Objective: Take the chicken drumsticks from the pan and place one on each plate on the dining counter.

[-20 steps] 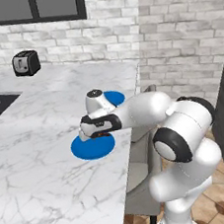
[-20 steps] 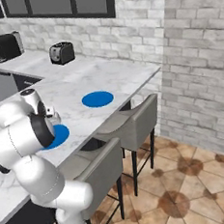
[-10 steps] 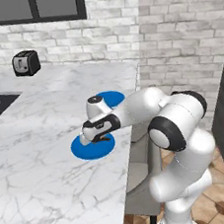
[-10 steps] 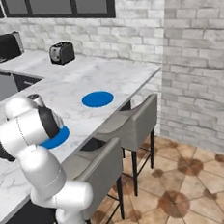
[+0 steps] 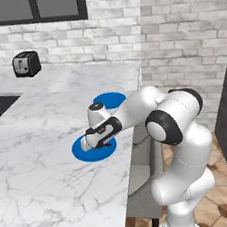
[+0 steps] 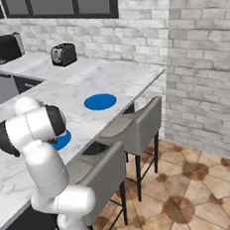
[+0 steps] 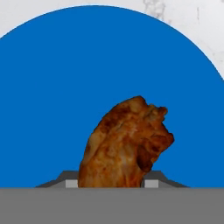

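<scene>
At the bottom centre of the hand view, the gripper (image 7: 111, 183) pinches a drumstick (image 7: 124, 142), which hangs over the middle of the near blue plate (image 7: 52, 96). The drumstick looks light, firm and probably a little greasy; the thick meaty end seems the surest hold. In the left base view, the gripper (image 5: 100, 143) hovers low over that plate at the table (image 5: 40, 195) edge. Further back, a second plate (image 5: 110, 100) lies bare; a toaster (image 5: 26, 63) sits upper left, well apart. Nothing blocks the way.
</scene>
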{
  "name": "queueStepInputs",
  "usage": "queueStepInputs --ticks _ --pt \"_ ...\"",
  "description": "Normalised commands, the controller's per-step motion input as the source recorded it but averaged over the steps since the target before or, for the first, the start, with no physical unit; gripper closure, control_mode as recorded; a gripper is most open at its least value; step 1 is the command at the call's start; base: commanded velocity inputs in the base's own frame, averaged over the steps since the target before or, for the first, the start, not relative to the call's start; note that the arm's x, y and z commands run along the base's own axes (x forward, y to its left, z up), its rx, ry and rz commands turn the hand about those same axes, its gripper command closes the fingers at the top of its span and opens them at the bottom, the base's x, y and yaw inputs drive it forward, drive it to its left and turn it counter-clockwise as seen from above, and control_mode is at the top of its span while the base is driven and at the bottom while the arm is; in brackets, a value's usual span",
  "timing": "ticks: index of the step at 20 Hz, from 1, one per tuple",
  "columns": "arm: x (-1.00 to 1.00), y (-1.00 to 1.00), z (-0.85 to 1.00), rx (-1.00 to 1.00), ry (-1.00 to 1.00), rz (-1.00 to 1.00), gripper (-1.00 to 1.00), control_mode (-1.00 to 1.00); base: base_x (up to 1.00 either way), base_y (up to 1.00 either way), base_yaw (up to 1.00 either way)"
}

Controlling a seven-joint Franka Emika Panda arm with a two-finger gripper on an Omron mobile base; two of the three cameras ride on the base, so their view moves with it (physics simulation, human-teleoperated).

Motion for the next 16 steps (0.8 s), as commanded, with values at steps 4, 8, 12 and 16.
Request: queueStepInputs --ticks 4,8,12,16 --pt "0.1 0.0 -0.08 0.0 0.02 0.0 1.0 -1.0 0.0 0.0 0.0" --pt "0.08 0.0 -0.05 0.0 0.05 0.0 1.0 -1.0 0.0 0.0 0.0" --pt "0.03 0.01 -0.01 0.0 0.04 0.0 -1.0 -1.0 0.0 0.0 0.0" --pt "0.0 0.0 0.09 0.0 0.0 0.02 -1.0 -1.0 0.0 0.0 0.0"
